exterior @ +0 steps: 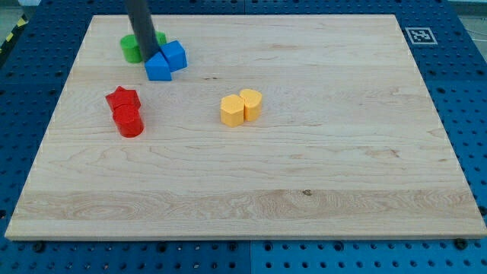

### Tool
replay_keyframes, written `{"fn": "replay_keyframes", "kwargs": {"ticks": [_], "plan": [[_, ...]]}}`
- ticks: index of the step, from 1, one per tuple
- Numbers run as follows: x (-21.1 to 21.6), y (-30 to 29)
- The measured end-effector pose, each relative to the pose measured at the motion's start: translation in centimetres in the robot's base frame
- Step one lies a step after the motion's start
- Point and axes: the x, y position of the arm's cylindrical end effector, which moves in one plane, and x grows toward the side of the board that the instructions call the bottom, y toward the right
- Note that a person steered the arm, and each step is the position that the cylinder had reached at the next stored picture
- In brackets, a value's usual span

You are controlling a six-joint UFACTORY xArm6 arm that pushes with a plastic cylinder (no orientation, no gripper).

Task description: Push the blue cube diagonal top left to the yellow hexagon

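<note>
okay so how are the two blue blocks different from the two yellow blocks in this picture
Colour: the blue blocks are blue, the yellow blocks yellow.
Place: the blue blocks sit near the view's top left, the yellow blocks nearer the middle of the board.
Neighbours: my tip is right against the blue blocks' left side, with a green block behind it; the yellow blocks stand alone.
Shared: each pair sits touching, side by side.

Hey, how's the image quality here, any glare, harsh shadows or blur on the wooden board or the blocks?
Camera view: lighting is even and soft, no glare on the light wooden board. The yellow blocks and red blocks cast only faint, short shadows. The dark rod looks slightly soft-edged; my tip sits against the two blue blocks, partly hiding the green block. The board shows perspective narrowing toward the view's top.
</note>
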Motion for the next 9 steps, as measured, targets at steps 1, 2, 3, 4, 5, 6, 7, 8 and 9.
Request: {"fn": "replay_keyframes", "kwargs": {"ticks": [1, 2, 3, 4, 5, 6, 7, 8, 9], "plan": [[-0.5, 2.4], [-0.7, 5.0], [-0.7, 6.7], [-0.6, 6.8], [0.7, 6.8], [2.0, 6.6], [2.9, 6.6], [4.7, 5.9], [6.9, 4.0]]}}
